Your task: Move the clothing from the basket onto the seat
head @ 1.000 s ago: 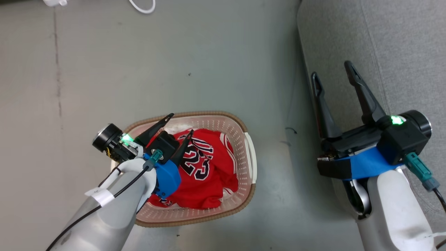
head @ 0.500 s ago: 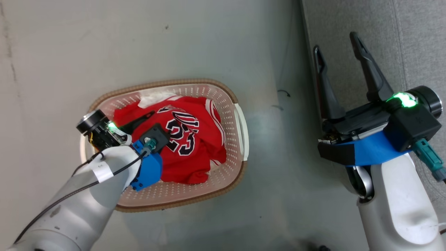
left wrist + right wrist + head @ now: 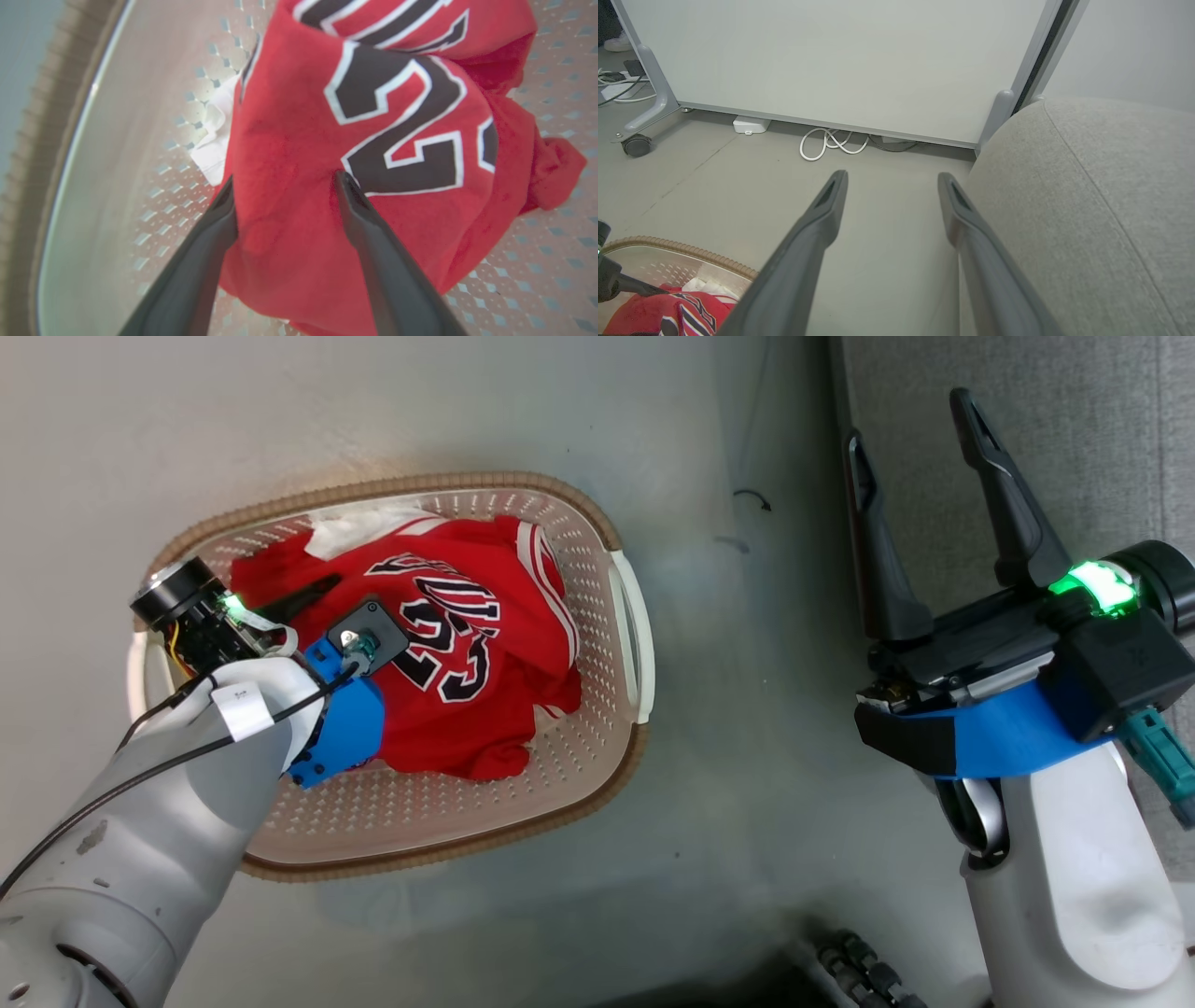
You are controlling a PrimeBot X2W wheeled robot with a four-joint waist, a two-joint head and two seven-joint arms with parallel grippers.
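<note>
While one basket (image 3: 448, 481) stands on the grey floor (image 3: 467, 401), one heap of red clothing (image 3: 467, 644) lies inside it, its black-and-white 23 facing up; whether the heap is one garment or more cannot be told. Two arms and two claws are counted, and one grey seat (image 3: 1074, 448) fills the head view from 12 to 3 o'clock. Seen from the head, the clothing sits in the basket's middle and toward its 12 o'clock wall, leaving bare perforated bottom from 4 to 7 o'clock. The left arm (image 3: 140, 859) reaches in from 7 o'clock, wrist bent down into the basket. The left claw (image 3: 285, 179) is spread wide, its two fingers (image 3: 205, 242) planted on the heap: in the wrist view one is at the fabric's 9 o'clock edge and the other touches the numeral, with red cloth bulging between them, unpinched. The right arm (image 3: 1055, 896) rises from 5 o'clock. The right claw (image 3: 907, 420) gapes just as wide and empty, pointing to 12 o'clock above the seat's edge, well apart from the basket at its 9 o'clock.
</note>
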